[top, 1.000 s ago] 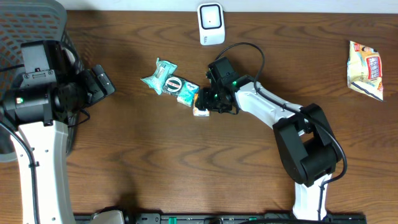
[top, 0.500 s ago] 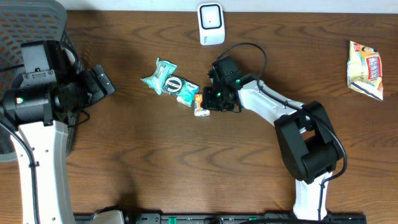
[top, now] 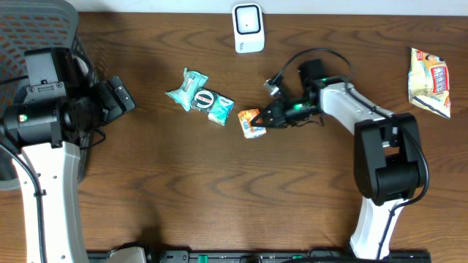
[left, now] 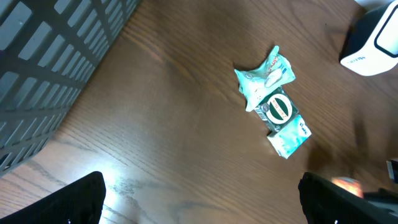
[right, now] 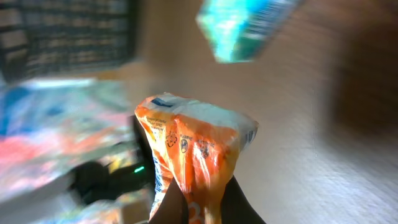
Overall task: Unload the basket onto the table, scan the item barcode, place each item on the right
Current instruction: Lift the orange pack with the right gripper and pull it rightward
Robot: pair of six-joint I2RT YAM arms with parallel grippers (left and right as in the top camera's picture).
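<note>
**Right hand** [top: 273, 115]: closed, pinching the orange packet [top: 252, 123] at one gathered end. The dark fingers [right: 169, 208] show at the bottom edge of the wrist view.

**Handling (judged):** light, soft, crinkly film, probably slippery. The contents may crush, so hold it by the sealed end or an edge seam rather than the belly, and leave a printed face uncovered.

**Appearance:** puffed orange-and-white wrapper with small print and symbols along one side. No barcode can be made out, as the wrist view is blurred.

**Location:** mid-counter [top: 219, 190], just right of the teal packets [top: 199, 95] and apart from the white scanner [top: 248, 28]. It hangs clear of the wood.

**Left hand** [top: 117, 98]: jaws spread wide, empty, well away at the far side.
</note>
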